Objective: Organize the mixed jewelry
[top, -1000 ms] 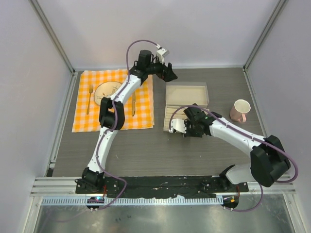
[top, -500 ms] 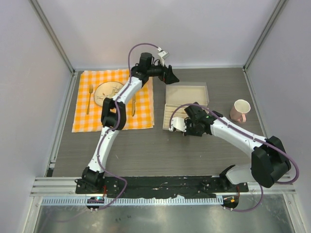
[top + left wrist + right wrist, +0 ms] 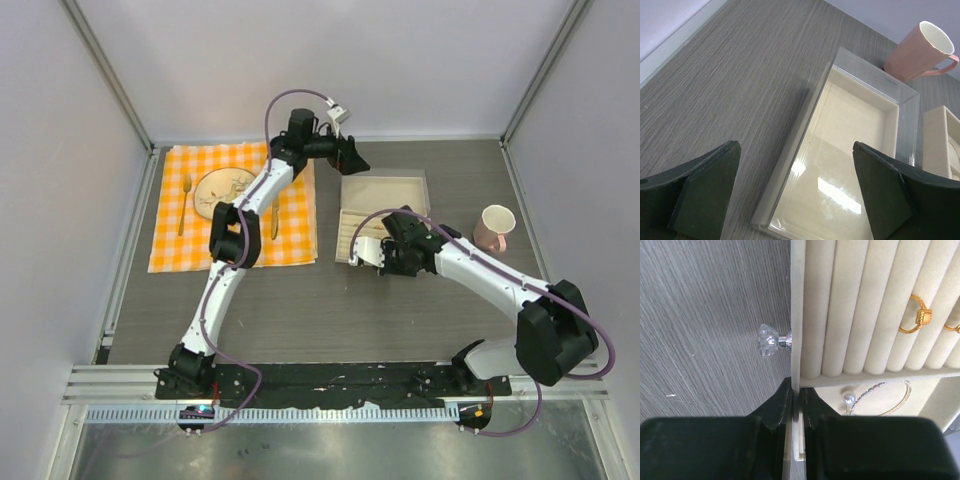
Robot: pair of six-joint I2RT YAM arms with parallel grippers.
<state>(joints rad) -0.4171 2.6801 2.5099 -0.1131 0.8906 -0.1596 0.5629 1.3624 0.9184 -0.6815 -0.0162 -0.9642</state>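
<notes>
hoop (image 3: 877, 385) beside end effector (image 3: 796, 390) gripping tray (image 3: 798, 300)

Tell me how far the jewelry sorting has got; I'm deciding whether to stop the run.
Done: a gold ring sits in the ring rolls; a silver hoop and pearl lie in the next compartment. In hand: the right gripper pinches the tray wall by its crystal knob; the left gripper hangs open by the clear box. Left: cannot tell; the plate is too small to read.
</notes>
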